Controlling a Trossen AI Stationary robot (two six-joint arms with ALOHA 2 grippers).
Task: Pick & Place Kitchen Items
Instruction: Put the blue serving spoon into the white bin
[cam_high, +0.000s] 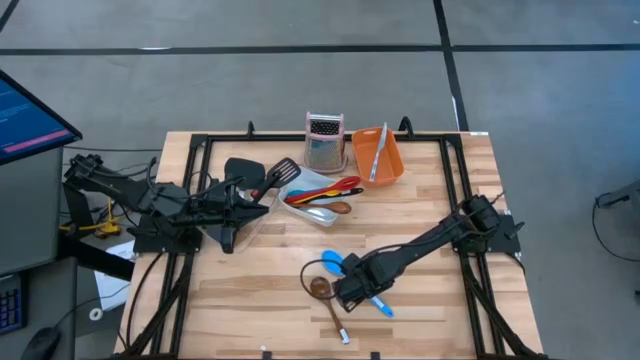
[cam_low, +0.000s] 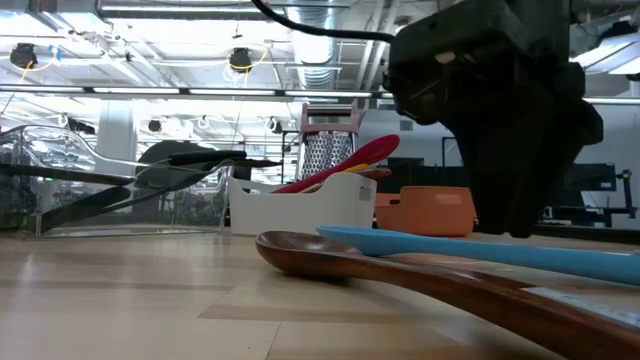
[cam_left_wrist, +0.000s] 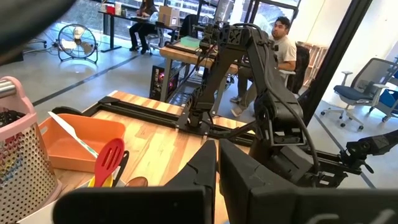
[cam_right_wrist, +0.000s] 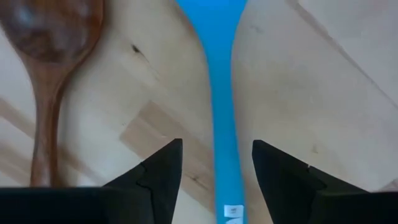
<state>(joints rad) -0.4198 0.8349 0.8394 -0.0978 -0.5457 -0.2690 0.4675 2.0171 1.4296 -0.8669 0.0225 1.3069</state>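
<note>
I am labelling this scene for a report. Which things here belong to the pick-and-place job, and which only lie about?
Belong to the job:
- blue spoon, between the open right gripper fingers
- wooden spoon
- red utensils in the white tub
- black slotted turner
- black spatula

Just lying about:
- box grater
- orange tub

Blue spoon (cam_right_wrist: 219, 93) handle cut off at the right wrist view's edges, bowl unseen there.

Blue spoon (cam_right_wrist: 221, 93) and wooden spoon (cam_right_wrist: 53, 56) lie flat, side by side.
</note>
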